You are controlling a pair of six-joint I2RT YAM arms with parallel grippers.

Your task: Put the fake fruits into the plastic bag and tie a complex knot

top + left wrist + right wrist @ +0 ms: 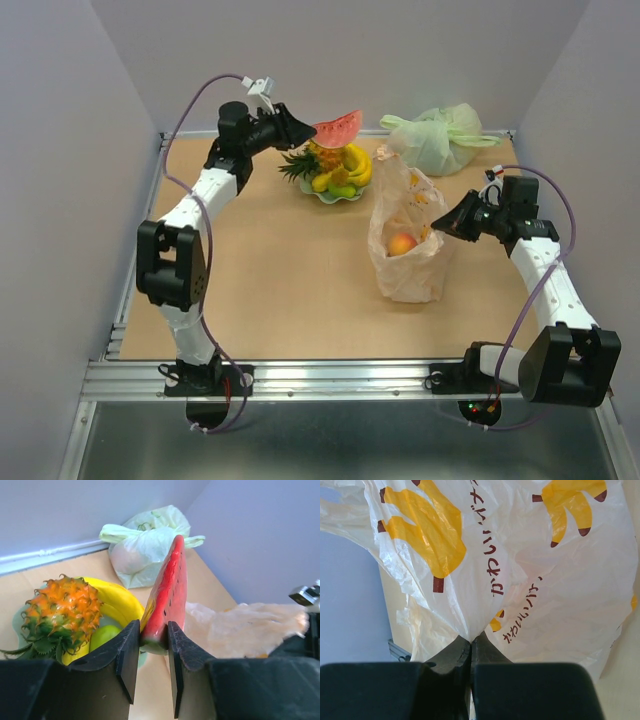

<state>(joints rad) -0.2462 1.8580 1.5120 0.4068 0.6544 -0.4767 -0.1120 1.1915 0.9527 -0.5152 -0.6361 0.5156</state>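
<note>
My left gripper point(153, 632) point(308, 131) is shut on the green rind of the red watermelon slice point(168, 592) point(336, 127), holding it in the air just above the fruit bowl. Below it lie the spiky orange pineapple-like fruit point(62, 611), yellow bananas point(116, 600) point(356, 163) and a small green fruit point(104, 635). The whitish plastic bag point(405, 240) point(520, 565) stands open mid-table with an orange-pink peach point(402, 243) inside. My right gripper point(471, 639) point(441, 225) is shut on the bag's right edge, pinching the film.
A pale green scalloped bowl point(335, 197) holds the remaining fruits at the back centre. A pale green knotted bag point(440, 137) point(142, 542) sits at the back right corner near the wall. White walls enclose the table on three sides.
</note>
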